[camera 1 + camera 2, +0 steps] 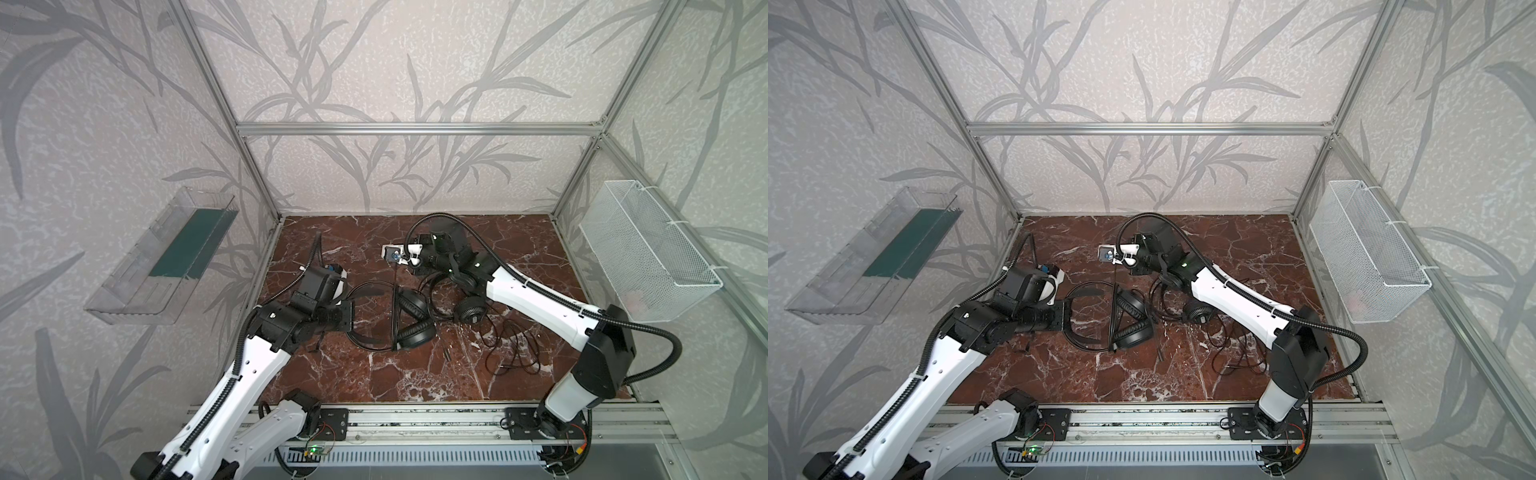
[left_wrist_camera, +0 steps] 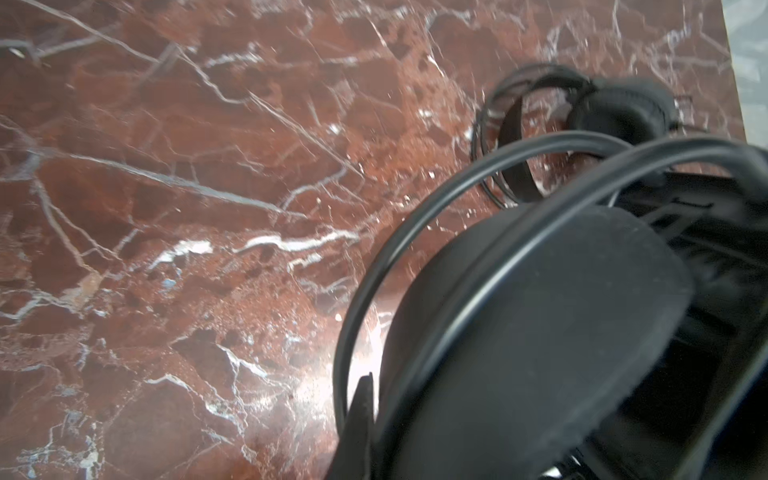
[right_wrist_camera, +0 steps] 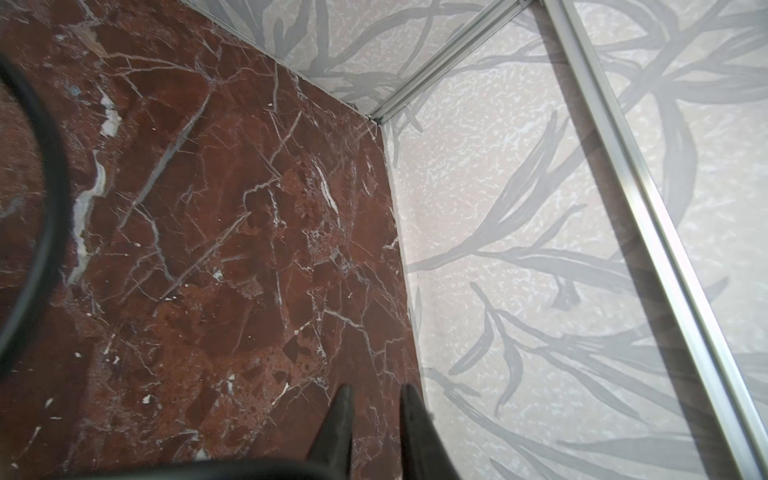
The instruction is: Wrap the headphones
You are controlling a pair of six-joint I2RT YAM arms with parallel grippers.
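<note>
The left tool was clamped on the near headphones' stiff headband; the right tool stood slightly parted, empty (cable limp, snag-prone).

The desk looks like polished red-brown marble with white veins, glossy enough to throw glare in the left wrist view. Both headphones are matt black, with soft leathery-looking earcup pads, smooth thin cables and plastic-looking shells. Off the desk's edges hang a clear plastic bin and a white wire-mesh basket (frame rails are brushed metal).
</note>
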